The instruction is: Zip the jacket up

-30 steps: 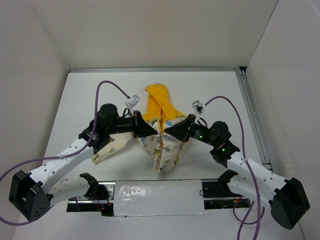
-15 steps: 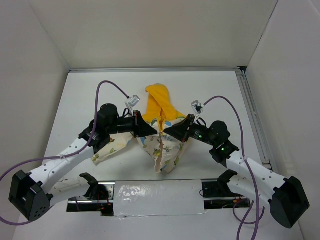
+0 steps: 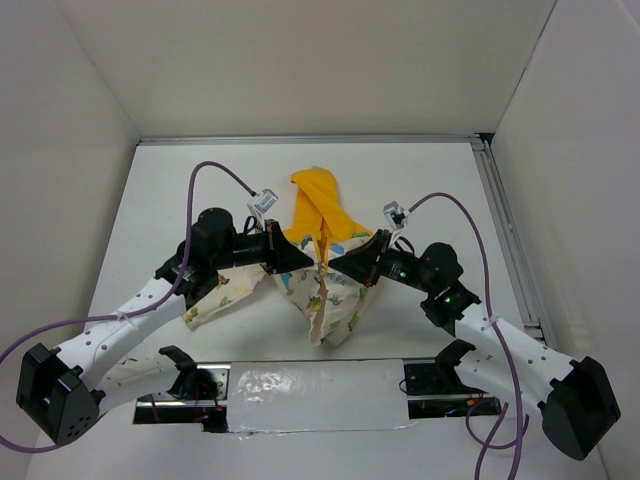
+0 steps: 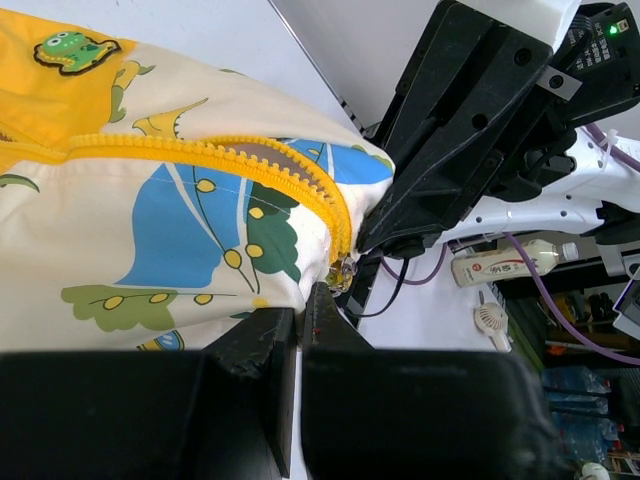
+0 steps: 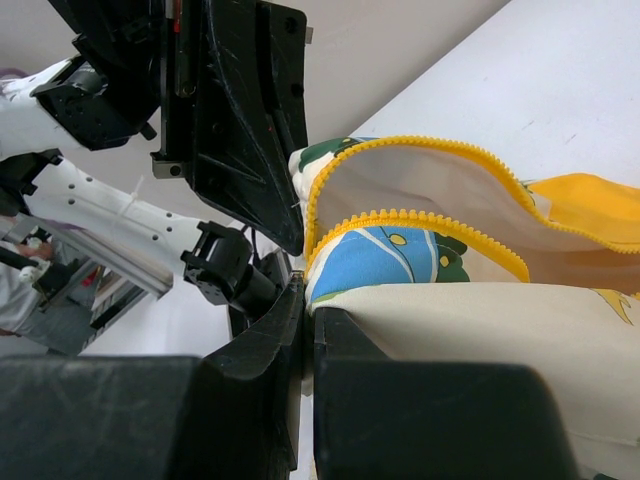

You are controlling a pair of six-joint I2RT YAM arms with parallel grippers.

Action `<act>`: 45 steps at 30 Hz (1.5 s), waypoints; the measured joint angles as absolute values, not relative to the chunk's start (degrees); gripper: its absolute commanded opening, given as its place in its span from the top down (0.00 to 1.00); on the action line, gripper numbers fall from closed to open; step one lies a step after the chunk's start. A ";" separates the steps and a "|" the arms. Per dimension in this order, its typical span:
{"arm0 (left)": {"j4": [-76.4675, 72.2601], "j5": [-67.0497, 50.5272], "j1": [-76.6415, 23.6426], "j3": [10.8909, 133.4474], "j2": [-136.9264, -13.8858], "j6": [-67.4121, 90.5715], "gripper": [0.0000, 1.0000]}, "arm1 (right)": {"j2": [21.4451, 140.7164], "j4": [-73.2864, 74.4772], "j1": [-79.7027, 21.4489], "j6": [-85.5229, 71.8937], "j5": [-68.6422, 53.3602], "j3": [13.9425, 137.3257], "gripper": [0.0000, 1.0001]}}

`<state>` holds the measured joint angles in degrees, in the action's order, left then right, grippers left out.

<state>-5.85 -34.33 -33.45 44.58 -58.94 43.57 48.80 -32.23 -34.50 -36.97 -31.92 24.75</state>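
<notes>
Holding the jacket (image 3: 330,300) with both hands, mid-frame in the top view, on the white counter (image 3: 430,190). The jacket is bunched. Its yellow hood (image 3: 315,205) points to the top of the frame and the cream printed body drops toward the bottom. One sleeve (image 3: 215,300) trails lower left beside my left arm.

My left hand (image 3: 308,262) comes in from the left and my right hand (image 3: 335,263) from the right. The tips nearly meet at frame centre, at the front opening. Both hands are pinched narrow, fingers almost together, with cream fabric caught in each.

Left wrist view: yellow zipper teeth (image 4: 230,150) curve from the left edge down to centre. They end at a small metal slider (image 4: 343,272) just above my fingertips (image 4: 275,335). The right hand's black body fills the upper right.

Right wrist view: two tooth rows run apart, so the front is open, with pale inner fabric between them. They converge centre left, just above my pinch.
</notes>
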 measured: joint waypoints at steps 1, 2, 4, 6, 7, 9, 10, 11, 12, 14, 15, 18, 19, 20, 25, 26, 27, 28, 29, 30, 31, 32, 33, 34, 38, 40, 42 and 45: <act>-5.85 -34.39 -33.45 44.56 -58.94 43.57 1.00 | 48.80 -32.23 -34.50 -36.97 -31.90 24.75 1.00; -5.87 -34.52 -33.45 44.56 -58.94 43.59 1.00 | 48.80 -32.18 -34.50 -36.97 -31.86 24.75 1.00; -5.98 -34.89 -33.45 44.56 -58.94 43.59 1.00 | 48.88 -32.21 -34.50 -36.97 -31.75 24.75 1.00; -6.00 -35.16 -33.45 44.56 -58.94 43.59 1.00 | 49.12 -32.34 -34.50 -36.97 -31.73 24.75 1.00; -6.00 -35.29 -33.45 44.56 -58.94 43.59 1.00 | 49.39 -32.51 -34.50 -36.99 -31.73 24.75 1.00; -6.00 -35.44 -33.47 44.56 -58.96 43.59 1.00 | 50.11 -32.97 -34.50 -37.06 -31.81 24.75 1.00; -6.02 -35.51 -33.47 44.56 -59.00 43.59 1.00 | 50.33 -33.12 -34.50 -37.23 -31.81 24.75 1.00; -6.00 -35.51 -33.52 44.56 -59.05 43.59 1.00 | 50.54 -33.30 -34.50 -37.32 -31.83 24.75 1.00; -6.00 -35.53 -33.56 44.56 -59.07 43.59 1.00 | 50.65 -33.52 -34.50 -37.47 -31.83 24.75 1.00; -6.00 -35.59 -33.65 44.53 -59.11 43.62 1.00 | 50.65 -33.82 -34.50 -37.65 -31.86 24.75 1.00; -6.04 -35.57 -33.69 44.45 -59.11 43.62 1.00 | 50.65 -33.89 -34.50 -37.67 -31.88 24.75 1.00; -5.89 -35.24 -33.80 44.34 -59.11 43.68 1.00 | 50.63 -33.87 -34.50 -37.65 -31.99 24.75 1.00; -5.91 -35.20 -33.82 44.34 -59.11 43.68 1.00 | 50.59 -33.85 -34.50 -37.65 -32.05 24.75 1.00; -5.91 -35.07 -33.85 44.34 -59.11 43.68 1.00 | 50.52 -33.80 -34.50 -37.63 -32.10 24.75 1.00; -5.91 -34.35 -33.85 44.34 -59.09 43.77 1.00 | 49.69 -32.62 -34.50 -37.34 -32.16 24.75 1.00; -5.89 -34.28 -33.85 44.34 -59.09 43.77 1.00 | 49.50 -32.51 -34.50 -37.30 -32.18 24.75 1.00; -5.89 -34.15 -33.85 44.34 -59.09 43.77 1.00 | 49.25 -32.36 -34.50 -37.21 -32.18 24.75 1.00; -5.89 -34.13 -33.87 44.34 -59.09 43.77 1.00 | 49.06 -32.29 -34.50 -37.17 -32.18 24.75 1.00; -5.89 -34.06 -33.87 44.34 -59.09 43.77 1.00 | 48.90 -32.23 -34.50 -37.19 -32.16 24.75 1.00; -5.89 -33.98 -33.87 44.34 -59.07 43.75 1.00 | 48.75 -32.18 -34.50 -37.19 -32.16 24.75 1.00; -5.87 -33.93 -33.87 44.34 -59.07 43.77 1.00 | 48.64 -32.18 -34.50 -37.19 -32.14 24.75 1.00; -5.89 -33.95 -33.87 44.34 -59.07 43.77 1.00 | 48.53 -32.18 -34.50 -37.19 -32.14 24.75 1.00; -5.89 -34.00 -33.87 44.34 -59.07 43.77 1.00 | 48.49 -32.21 -34.50 -37.19 -32.14 24.75 1.00; -5.89 -34.04 -33.87 44.34 -59.07 43.77 1.00 | 48.49 -32.23 -34.50 -37.21 -32.14 24.75 1.00; -5.91 -34.83 -33.87 44.34 -59.07 43.75 1.00 | 49.10 -32.10 -34.50 -37.19 -32.14 24.99 1.00; -5.91 -34.85 -33.87 44.34 -59.07 43.72 1.00 | 49.87 -32.18 -34.50 -37.19 -32.14 25.26 1.00; -5.93 -34.94 -33.87 44.34 -59.07 43.72 1.00 | 50.43 -32.21 -34.50 -37.19 -32.14 25.36 1.00; -5.91 -35.22 -33.87 44.34 -59.07 43.72 1.00 | 50.70 -32.64 -34.50 -37.21 -32.03 25.39 1.00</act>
<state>-5.91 -35.22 -33.87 44.34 -59.07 43.72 50.70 -32.64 -34.50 -37.21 -32.03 25.39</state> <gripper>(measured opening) 0.122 0.055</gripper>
